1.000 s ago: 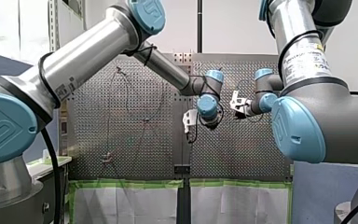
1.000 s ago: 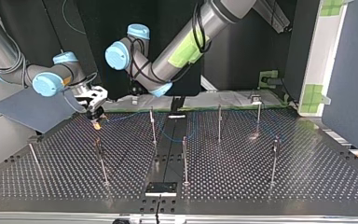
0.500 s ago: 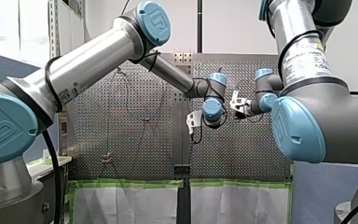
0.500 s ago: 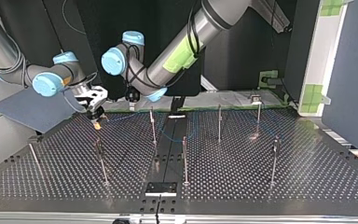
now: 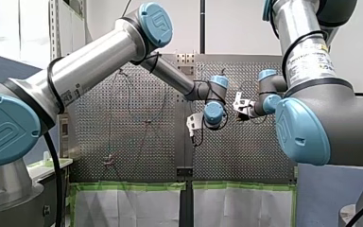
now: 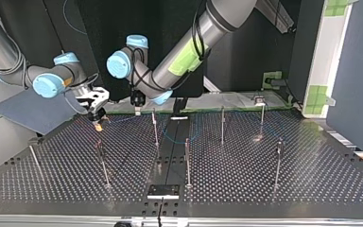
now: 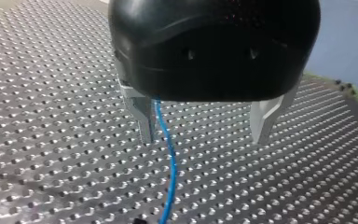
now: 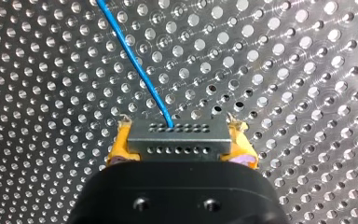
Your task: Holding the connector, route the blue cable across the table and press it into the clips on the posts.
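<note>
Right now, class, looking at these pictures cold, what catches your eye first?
My right claw clamps a grey connector between yellow pads, the blue cable running out ahead of it. My left claw hangs open over the perforated table, the cable passing beside one finger. Thin posts stand across it.

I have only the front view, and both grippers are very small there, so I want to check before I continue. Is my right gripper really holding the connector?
Observer: Yes. In the right wrist view the right gripper is shut on the connector, with its yellow pads at the two ends.
Operator: Where does the blue cable go from it?
Observer: The blue cable leaves the middle of the connector's face and runs ahead over the perforated table.
Operator: Does my left gripper clamp the cable?
Observer: No. In the left wrist view the left gripper is open, and the cable passes inside the gap, close beside one metal finger.
</note>
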Robot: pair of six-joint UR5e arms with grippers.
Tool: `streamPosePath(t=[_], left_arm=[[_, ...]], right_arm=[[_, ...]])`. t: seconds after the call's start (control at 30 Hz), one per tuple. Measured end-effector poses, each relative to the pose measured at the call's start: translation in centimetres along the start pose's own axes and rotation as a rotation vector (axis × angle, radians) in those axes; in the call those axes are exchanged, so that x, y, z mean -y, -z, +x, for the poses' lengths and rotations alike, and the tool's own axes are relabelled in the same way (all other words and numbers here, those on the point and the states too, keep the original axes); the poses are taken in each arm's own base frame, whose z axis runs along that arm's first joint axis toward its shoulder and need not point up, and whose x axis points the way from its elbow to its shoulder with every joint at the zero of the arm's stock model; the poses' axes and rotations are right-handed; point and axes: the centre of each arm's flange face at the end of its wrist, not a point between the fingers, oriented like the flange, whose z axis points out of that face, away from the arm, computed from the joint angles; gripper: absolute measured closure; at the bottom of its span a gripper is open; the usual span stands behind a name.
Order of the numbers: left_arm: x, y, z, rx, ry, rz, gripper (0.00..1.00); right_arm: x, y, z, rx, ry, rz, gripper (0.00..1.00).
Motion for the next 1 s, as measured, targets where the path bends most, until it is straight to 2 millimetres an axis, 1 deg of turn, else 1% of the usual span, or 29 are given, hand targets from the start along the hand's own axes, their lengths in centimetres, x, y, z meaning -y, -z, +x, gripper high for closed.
streamPosePath(t=[0.27,0.57,0.77,0.87,1.0], left_arm=[[-0.1,-0.7,-0.1,0.028,0.018,-0.011,0.00],[0.3,-1.2,2.3,0.005,0.004,-0.064,0.00],[0.2,-2.1,3.5,0.007,0.002,-0.103,0.00],[0.6,-2.5,3.1,0.022,0.018,-0.104,0.00],[1.6,-2.9,1.7,0.052,0.052,-0.093,0.00]], right_arm=[[0.0,0.0,0.0,0.000,0.000,0.001,1.00],[0.1,0.0,0.0,0.003,0.000,0.012,1.00],[0.1,0.0,0.0,0.002,0.000,0.014,1.00],[0.2,0.0,0.0,0.003,0.000,0.014,1.00],[0.3,0.0,-0.1,0.004,0.001,0.017,1.00]])
